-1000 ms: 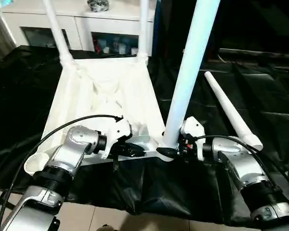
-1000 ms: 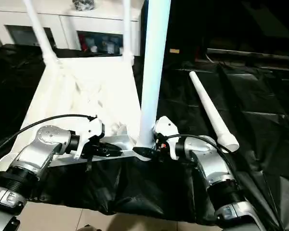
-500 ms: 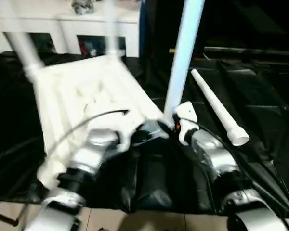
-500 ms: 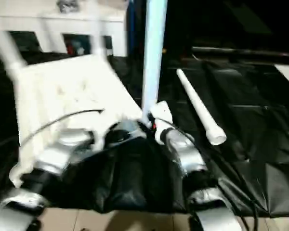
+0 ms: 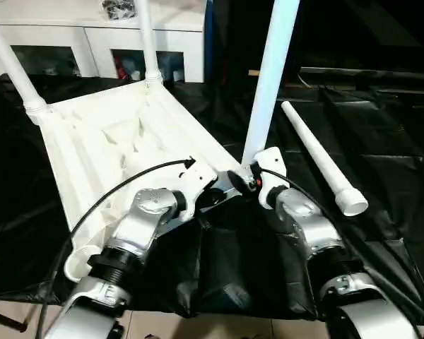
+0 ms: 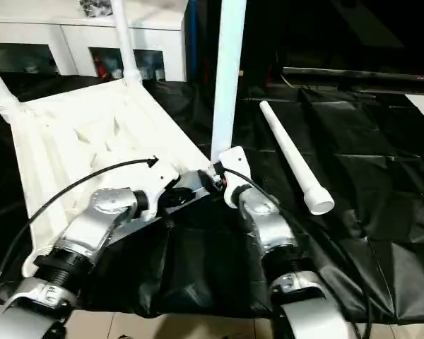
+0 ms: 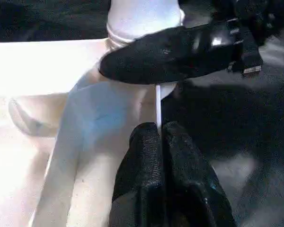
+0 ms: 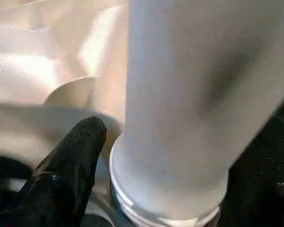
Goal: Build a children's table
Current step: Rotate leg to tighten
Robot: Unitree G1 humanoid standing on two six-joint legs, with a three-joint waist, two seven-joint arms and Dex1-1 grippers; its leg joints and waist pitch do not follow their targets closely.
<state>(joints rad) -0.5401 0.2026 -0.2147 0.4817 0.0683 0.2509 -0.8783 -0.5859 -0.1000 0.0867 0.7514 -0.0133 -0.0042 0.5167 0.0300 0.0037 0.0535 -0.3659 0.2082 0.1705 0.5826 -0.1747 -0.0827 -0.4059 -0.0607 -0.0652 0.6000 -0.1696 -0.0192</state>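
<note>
No readable text, label or number appears anywhere.

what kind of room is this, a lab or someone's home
Probably a home-like room, perhaps staged: a white cabinet with glass doors holding small items stands behind, and a black sheet covers the work table under the upturned children's table.

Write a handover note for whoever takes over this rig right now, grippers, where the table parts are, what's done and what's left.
Left gripper: shut, pinching the thin edge of the upside-down table top near its corner.
Right gripper: at the base of the near upright leg; one finger lies beside the leg's collar; no clear grip.
Done: three legs stand in corner sockets, the two far legs and the near one.
Left: the loose leg lies on the black sheet on the robot's right; the near-left corner socket looks empty. Fit it there.
</note>
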